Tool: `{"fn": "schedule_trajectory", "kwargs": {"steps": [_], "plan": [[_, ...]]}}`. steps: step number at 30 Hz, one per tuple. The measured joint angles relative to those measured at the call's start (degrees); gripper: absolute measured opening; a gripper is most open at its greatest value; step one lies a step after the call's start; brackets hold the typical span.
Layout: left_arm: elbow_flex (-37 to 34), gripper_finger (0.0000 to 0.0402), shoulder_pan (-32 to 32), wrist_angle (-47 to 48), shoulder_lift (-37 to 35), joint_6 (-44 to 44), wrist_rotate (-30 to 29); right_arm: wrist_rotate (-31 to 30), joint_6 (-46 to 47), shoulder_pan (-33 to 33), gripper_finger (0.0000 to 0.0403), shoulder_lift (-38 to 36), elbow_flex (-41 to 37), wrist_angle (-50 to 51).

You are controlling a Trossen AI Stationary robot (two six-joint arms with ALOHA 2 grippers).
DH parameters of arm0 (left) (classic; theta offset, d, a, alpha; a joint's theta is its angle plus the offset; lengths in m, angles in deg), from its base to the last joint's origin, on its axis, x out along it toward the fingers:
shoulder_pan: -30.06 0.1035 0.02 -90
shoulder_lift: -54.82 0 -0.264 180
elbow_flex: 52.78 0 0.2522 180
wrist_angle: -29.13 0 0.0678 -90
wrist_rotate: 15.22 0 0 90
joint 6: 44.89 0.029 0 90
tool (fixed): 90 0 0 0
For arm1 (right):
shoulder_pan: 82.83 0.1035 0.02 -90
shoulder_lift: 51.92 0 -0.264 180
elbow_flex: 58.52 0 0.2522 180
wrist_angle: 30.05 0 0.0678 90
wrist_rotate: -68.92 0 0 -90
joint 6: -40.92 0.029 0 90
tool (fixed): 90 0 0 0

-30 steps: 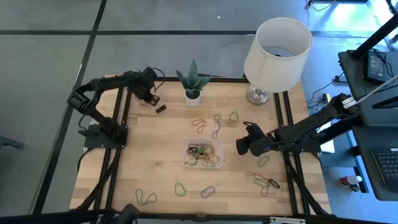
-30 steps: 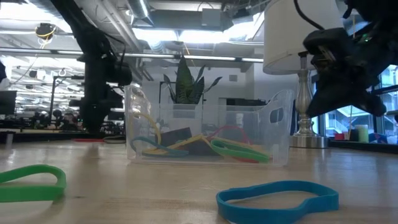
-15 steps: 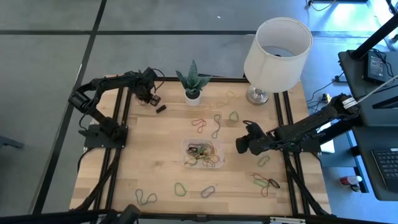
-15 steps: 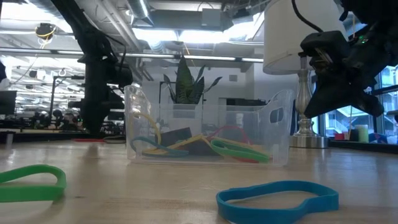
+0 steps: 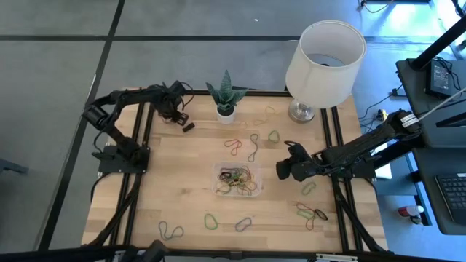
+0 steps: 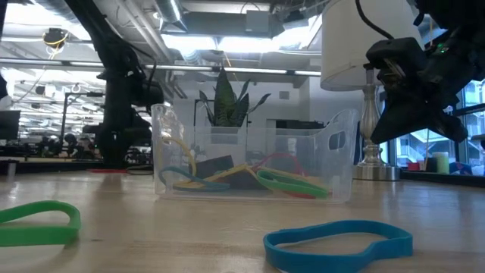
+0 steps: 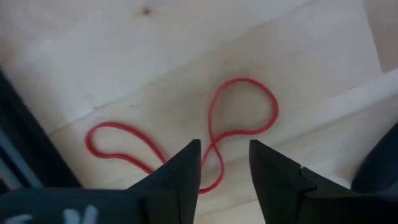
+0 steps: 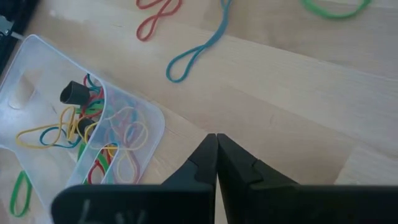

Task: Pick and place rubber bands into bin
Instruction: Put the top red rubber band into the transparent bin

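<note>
A red rubber band (image 7: 211, 134) lies flat on the wood at the table's far left in a twisted figure of eight. My left gripper (image 7: 225, 155) points down over it and is open, one finger on each side of the band's crossing; in the high view it shows as my left gripper (image 5: 176, 113). The clear bin (image 5: 237, 180) stands mid-table with several coloured bands inside. My right gripper (image 5: 280, 171) hangs shut above the table, right of the bin, with nothing in it. Its shut fingers (image 8: 216, 149) show in the right wrist view, beside the bin (image 8: 81, 124).
Loose bands lie around the bin: red (image 5: 233, 145), blue (image 5: 253, 148), green (image 5: 274, 135), green (image 5: 309, 188), a tangle (image 5: 312, 213), and several near the front edge (image 5: 211, 220). A potted plant (image 5: 226, 98), a lamp (image 5: 324, 58) and a small black piece (image 5: 188, 126) stand at the back.
</note>
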Motion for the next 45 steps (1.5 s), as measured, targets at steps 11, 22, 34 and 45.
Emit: {"fn": "schedule_trajectory", "kwargs": {"steps": [11, 22, 34, 45], "plan": [[0.3, 0.0088, -3.9, 0.1, 4.1, -0.9, -5.0, 0.0, 0.0, 0.0, 0.0014, 0.0, 0.0, -0.2], [-0.2, 0.0002, -5.2, 3.2, -1.5, -1.3, -1.8, 0.0, -0.1, 0.0, 0.0014, 0.0, 0.0, 0.2], [-0.1, 0.0002, -26.7, 13.2, -21.2, -19.1, -4.5, 0.4, -7.0, 0.1, 0.0014, 0.0, 0.0, 1.5], [10.7, 0.0002, -60.4, 15.9, -19.4, -50.3, -11.6, 4.2, -13.6, 4.4, 0.0014, 0.0, 0.0, 4.4]]}}
